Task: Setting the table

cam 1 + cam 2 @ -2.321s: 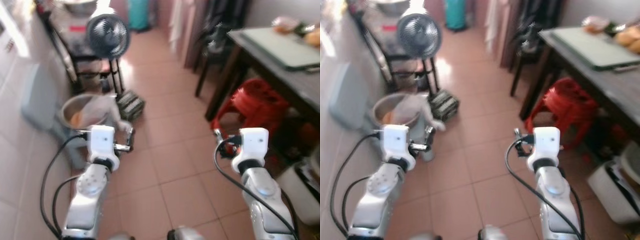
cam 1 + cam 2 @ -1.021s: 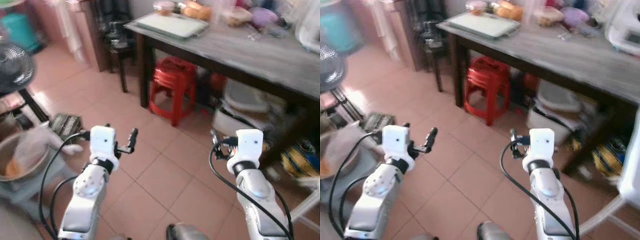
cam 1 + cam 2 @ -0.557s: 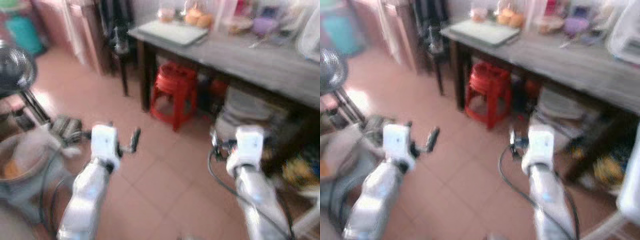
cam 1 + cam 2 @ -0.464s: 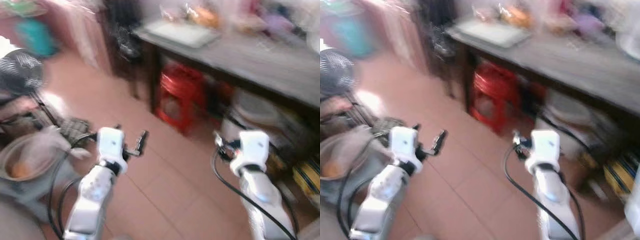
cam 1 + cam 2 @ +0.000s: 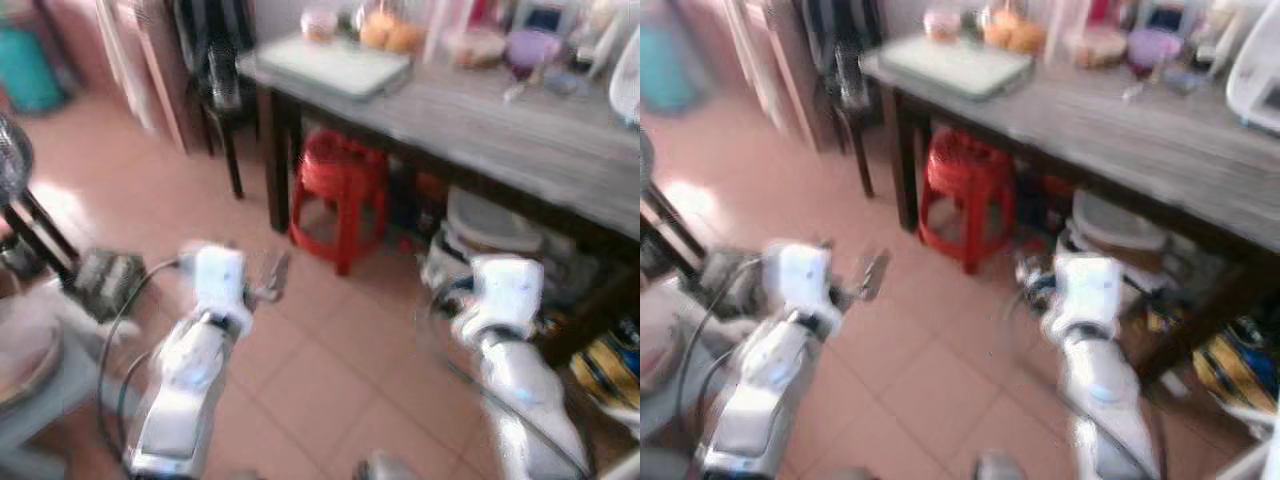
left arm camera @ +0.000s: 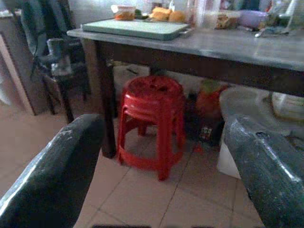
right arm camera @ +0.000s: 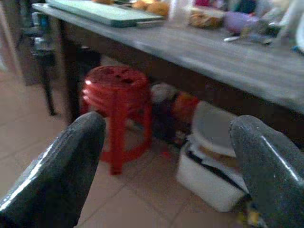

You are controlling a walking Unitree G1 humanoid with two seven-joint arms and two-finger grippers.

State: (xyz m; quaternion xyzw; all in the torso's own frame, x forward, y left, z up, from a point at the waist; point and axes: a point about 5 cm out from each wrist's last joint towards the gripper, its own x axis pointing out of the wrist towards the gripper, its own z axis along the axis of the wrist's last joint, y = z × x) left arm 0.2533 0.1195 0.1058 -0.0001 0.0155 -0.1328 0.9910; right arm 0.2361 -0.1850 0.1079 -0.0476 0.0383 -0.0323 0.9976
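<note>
Left gripper (image 6: 164, 156) wide, empty | right gripper (image 7: 166, 156) wide, empty | table (image 5: 1140, 110): blurred containers

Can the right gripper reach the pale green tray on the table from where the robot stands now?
Probably not yet. The right gripper, open and empty, hangs over the floor short of the table, and the tray lies at the table's far left end beyond the red stool.
</note>
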